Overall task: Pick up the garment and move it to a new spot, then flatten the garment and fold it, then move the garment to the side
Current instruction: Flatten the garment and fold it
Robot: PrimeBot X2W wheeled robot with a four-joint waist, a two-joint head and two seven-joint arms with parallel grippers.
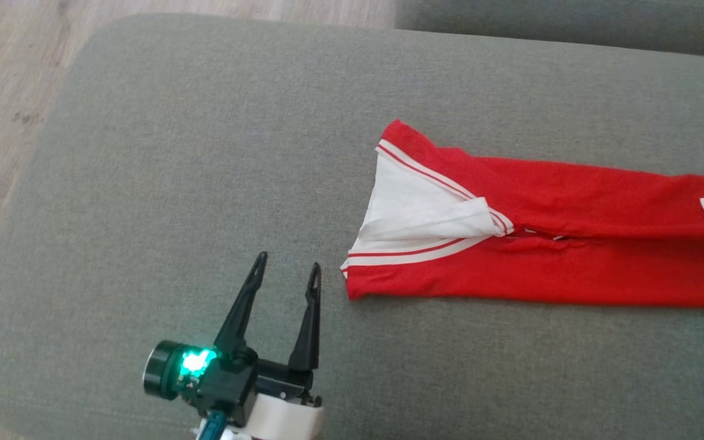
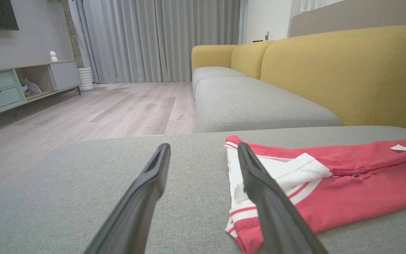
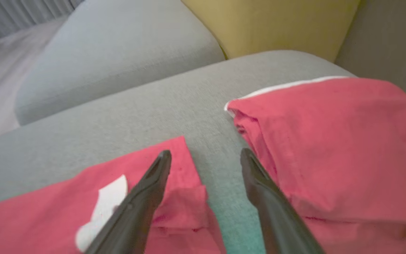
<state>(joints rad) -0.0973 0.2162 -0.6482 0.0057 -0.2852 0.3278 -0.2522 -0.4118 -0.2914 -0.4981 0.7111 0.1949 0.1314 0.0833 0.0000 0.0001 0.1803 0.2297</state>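
Observation:
The garment point(image 1: 547, 244) is red with white stripes and a white inner panel. It lies folded into a long band on the grey cushion point(image 1: 205, 153), running off the head view's right edge. My left gripper point(image 1: 286, 270) stands open just left of the garment's near corner, with nothing between its fingers. The left wrist view has the garment point(image 2: 347, 180) beside and behind the right finger point(image 2: 259, 183). My right gripper point(image 3: 205, 157) is open above a bare gap of cushion point(image 3: 217, 148), with garment point(image 3: 330, 141) folds on either side of it.
Wooden floor point(image 1: 3, 91) lies beyond the cushion's left edge. A second grey seat point(image 2: 252, 102) and yellow backrests point(image 2: 330, 70) stand ahead of the left wrist. A low cabinet point(image 2: 19, 84) and curtains point(image 2: 153, 38) line the far wall.

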